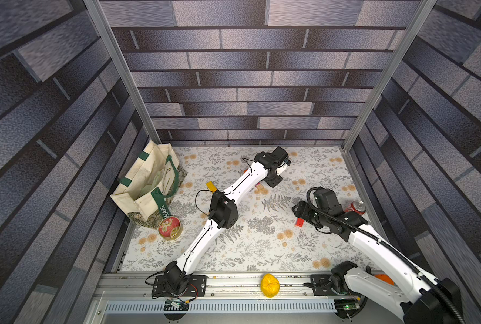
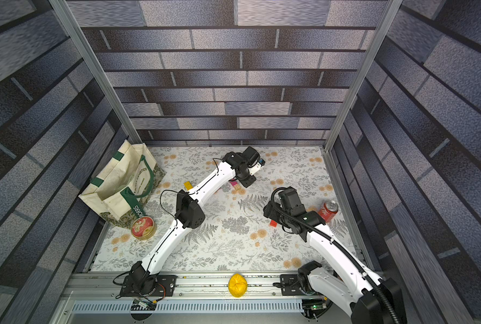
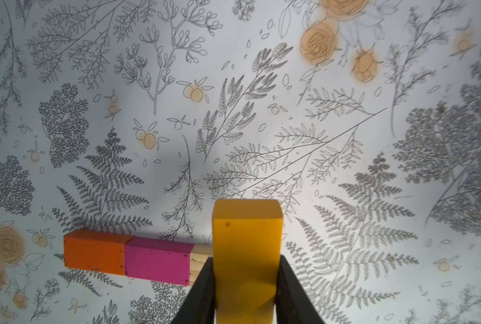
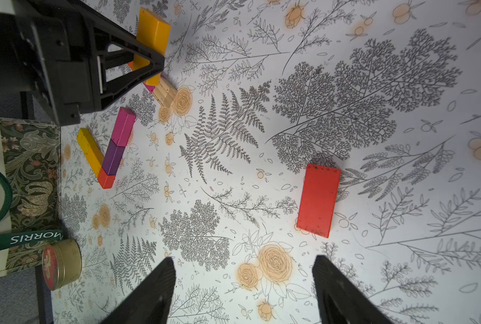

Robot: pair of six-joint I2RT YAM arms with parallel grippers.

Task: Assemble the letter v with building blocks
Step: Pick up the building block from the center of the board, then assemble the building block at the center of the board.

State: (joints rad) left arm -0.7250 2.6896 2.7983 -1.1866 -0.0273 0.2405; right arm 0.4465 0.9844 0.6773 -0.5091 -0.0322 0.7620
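left gripper point(image 3: 246, 262) pinches a yellow block point(image 3: 246, 224) over the orange-magenta-wood row point(image 3: 158, 259), i'd guess to extend it. right gripper point(image 4: 244, 261) gapes wide near the red block point(image 4: 319, 200), probably its next grab. small v point(image 4: 113, 158) sits by the tote point(image 4: 28, 168).

Grey botanical-print table cover point(image 3: 346, 168), yellow block point(image 3: 246, 238), orange block point(image 3: 93, 252), magenta block point(image 3: 158, 262), red block point(image 4: 318, 200)

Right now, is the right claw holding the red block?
No, the red block lies untouched ahead of the right claw, whose jaws stand open and empty.
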